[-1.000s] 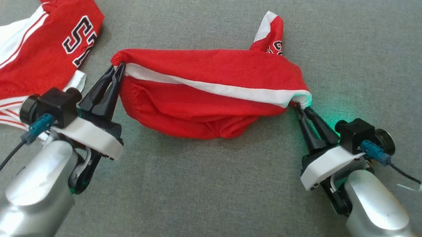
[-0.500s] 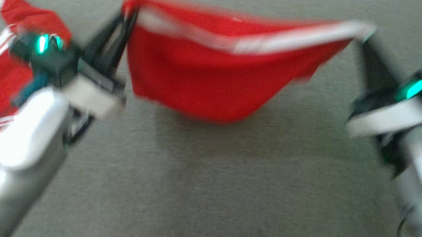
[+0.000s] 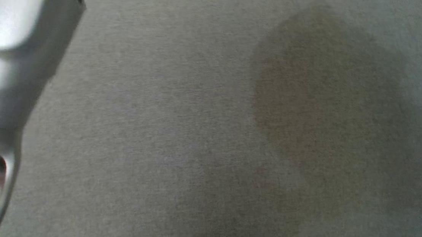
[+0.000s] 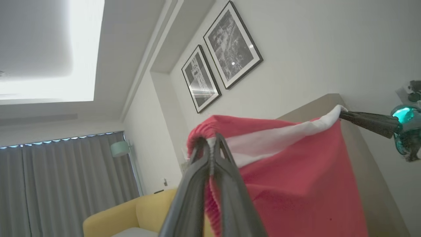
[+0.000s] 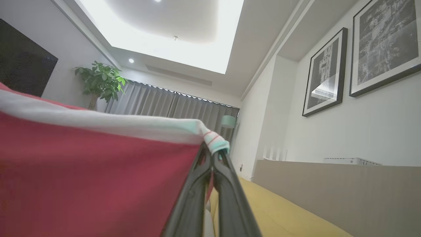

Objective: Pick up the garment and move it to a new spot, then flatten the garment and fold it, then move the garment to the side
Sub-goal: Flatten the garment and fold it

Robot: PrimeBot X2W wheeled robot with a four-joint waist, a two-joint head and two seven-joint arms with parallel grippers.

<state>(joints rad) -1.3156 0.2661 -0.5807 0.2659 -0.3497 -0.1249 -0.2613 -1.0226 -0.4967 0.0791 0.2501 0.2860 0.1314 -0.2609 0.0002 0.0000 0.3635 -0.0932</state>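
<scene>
The garment (image 4: 296, 171) is red with a white band along its top edge and hangs stretched in the air between my two grippers. In the left wrist view my left gripper (image 4: 210, 143) is shut on one bunched corner of it, and the right gripper (image 4: 342, 115) pinches the far white corner at the right. In the right wrist view my right gripper (image 5: 213, 154) is shut on the white corner of the garment (image 5: 92, 171), which spreads away to the left. In the head view a pale silver forearm (image 3: 2, 58) rises along the left edge.
The grey cloth surface (image 3: 179, 131) lies below in the head view, with a soft dark shadow (image 3: 323, 98) at its right. Around the raised arms are a yellow sofa (image 4: 131, 214), grey curtains (image 4: 65, 184), framed pictures (image 4: 230, 46) and a potted plant (image 5: 98, 80).
Both grippers have lifted the garment high off the surface, stretched between them. The head view has swung down, so the garment and the second red garment have left it.
</scene>
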